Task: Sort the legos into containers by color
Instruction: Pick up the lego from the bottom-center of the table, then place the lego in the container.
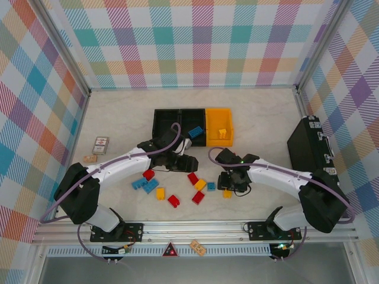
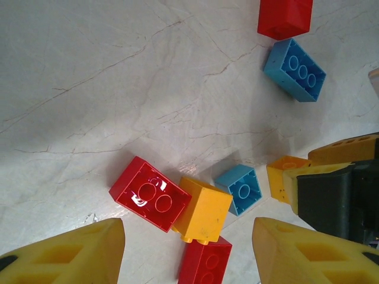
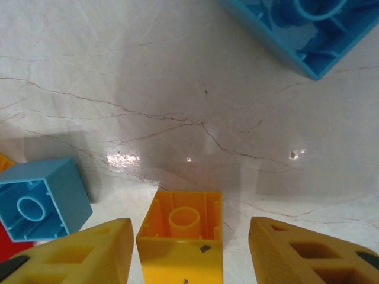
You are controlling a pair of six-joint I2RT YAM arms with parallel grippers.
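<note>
Right fingers (image 3: 77, 251) are apart, straddling an upside-down yellow brick (image 3: 180, 242) on the tabletop (image 1: 118, 112); there's still a gap on one side, so no grip yet; I'd centre first, squeeze, then head for the yellow bin (image 1: 216, 121); left fingers (image 2: 71, 251) are spread wide and empty above loose bricks (image 2: 153, 201); overhead gives the route to the bin, the wrist close-up gives that gap.

Top external high above near edge, looking down on table (image 1: 118, 118); wrist views close, downward — sharing small blue brick (image 2: 240, 189).

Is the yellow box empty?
No, not empty. One yellow brick lies inside the yellow box, as the view from above shows.
</note>
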